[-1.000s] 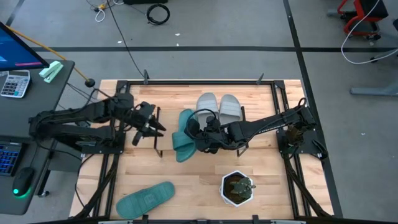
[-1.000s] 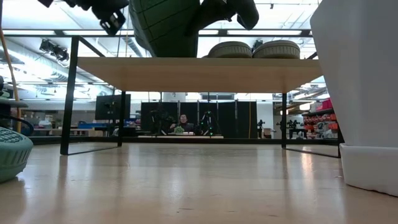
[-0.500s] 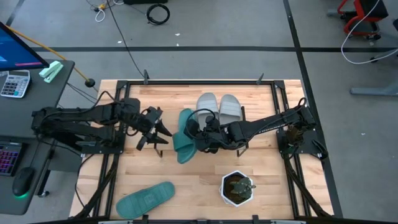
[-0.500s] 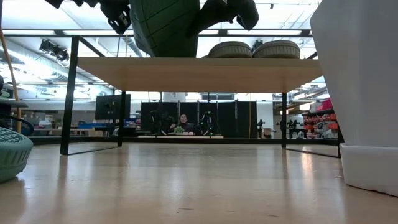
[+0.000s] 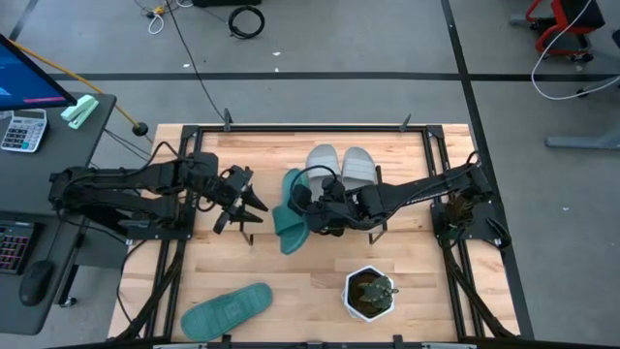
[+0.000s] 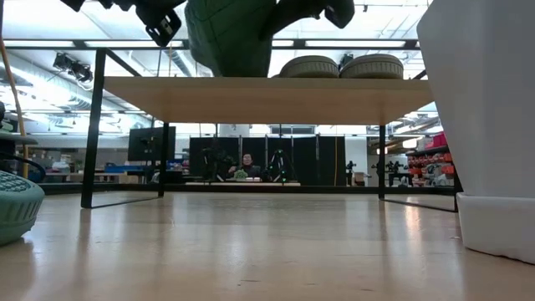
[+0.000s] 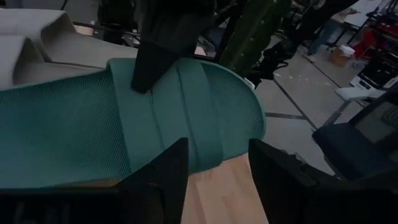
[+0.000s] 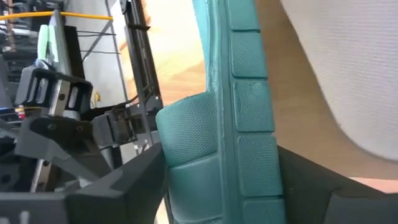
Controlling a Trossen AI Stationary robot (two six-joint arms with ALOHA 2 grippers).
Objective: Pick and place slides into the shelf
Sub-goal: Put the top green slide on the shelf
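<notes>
One teal slide [image 5: 288, 215] stands tilted on its side over the shelf [image 6: 267, 99], with my right gripper [image 5: 308, 208] shut on it. Two grey slides [image 5: 340, 167] lie side by side on the shelf's board top, just beyond it. My left gripper [image 5: 250, 204] hovers open a little to the left of the held slide, its fingers [image 7: 163, 174] short of the slide's rounded end [image 7: 239, 124] and touching nothing. A second teal slide [image 5: 226, 310] lies flat on the table near the front left. My right gripper pinches the teal slide across its wide strap: one finger [image 7: 152, 56] lies on the strap's outer face [image 8: 186, 140], the other against the treaded sole [image 8: 249, 124]. The fingers slant down from the table's right side, across the slide. Whether its lower edge rests on the shelf, I cannot tell.
A white pot with a small plant [image 5: 370, 293] stands at the table's front right and fills the right of the low view [image 6: 485, 125]. Black frame rails [image 5: 165, 262] run along the table's left and right sides. A desk with a calculator [image 5: 21, 128] stands off to the left.
My left gripper has gone toward the table's right edge, closer to the held teal slide, and has since kept still. The teal slide has shifted slightly with my right gripper and stays tilted over the shelf.
</notes>
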